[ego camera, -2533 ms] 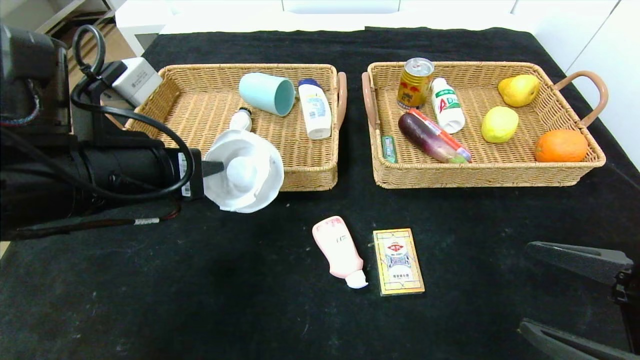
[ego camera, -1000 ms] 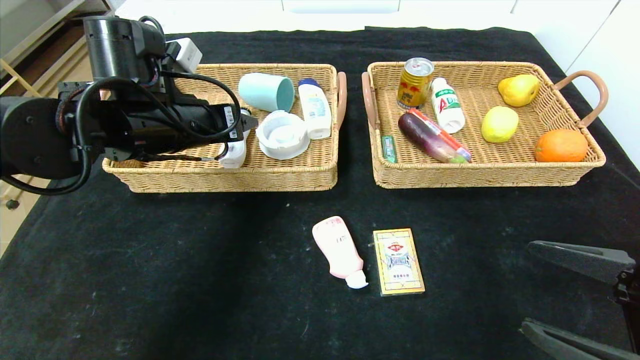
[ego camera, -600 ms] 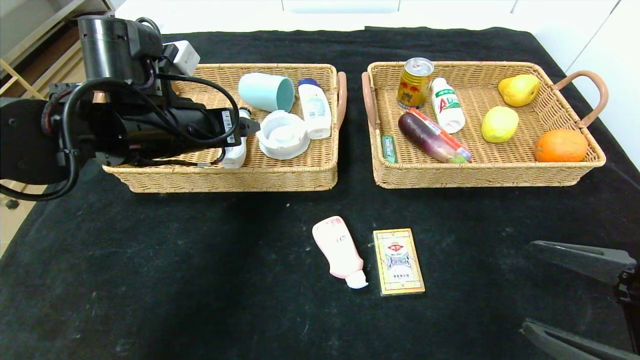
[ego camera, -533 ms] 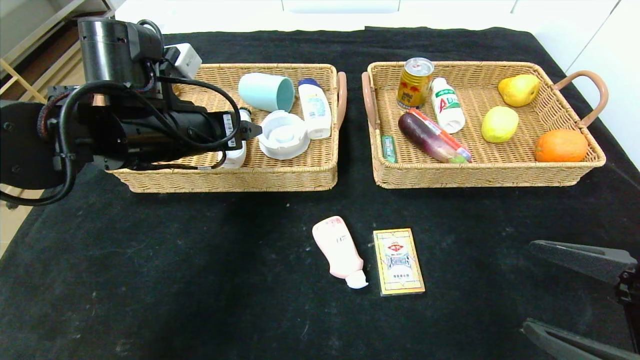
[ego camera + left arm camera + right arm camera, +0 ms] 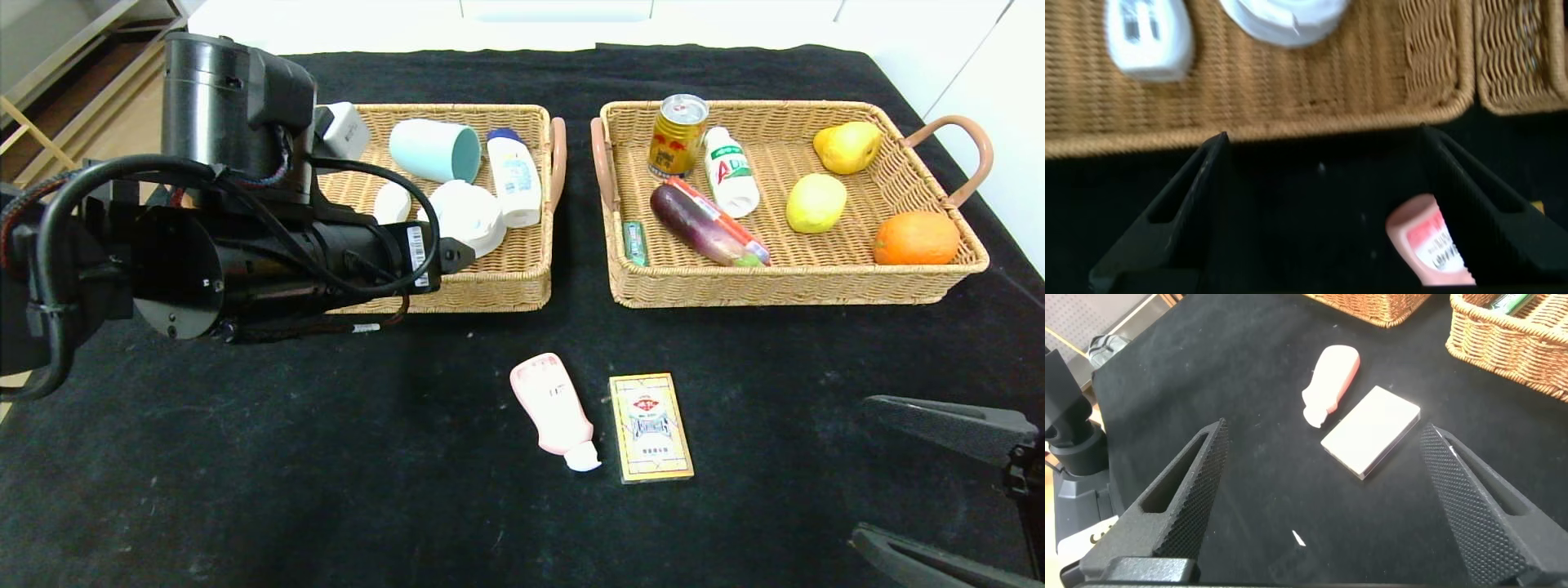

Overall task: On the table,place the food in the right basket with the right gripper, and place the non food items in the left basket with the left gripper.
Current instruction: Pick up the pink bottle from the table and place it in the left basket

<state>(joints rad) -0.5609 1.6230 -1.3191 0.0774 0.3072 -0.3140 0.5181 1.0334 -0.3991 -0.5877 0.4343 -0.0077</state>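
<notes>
With the white dish [image 5: 469,214] lying released in the left basket [image 5: 506,282], the left end effector [image 5: 1323,212] is hanging over its front rim, fingers apart and empty, next needing the pink bottle [image 5: 555,408] beside the card box [image 5: 651,426] on the surface [image 5: 326,474]; the right end effector [image 5: 1323,514] is waiting spread nearby.

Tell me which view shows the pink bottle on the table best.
The head view: the pink bottle lies whole and unobstructed on the black cloth beside the card box. The right wrist view also shows it whole. The left wrist view catches only one end, cut off by the frame edge.
</notes>
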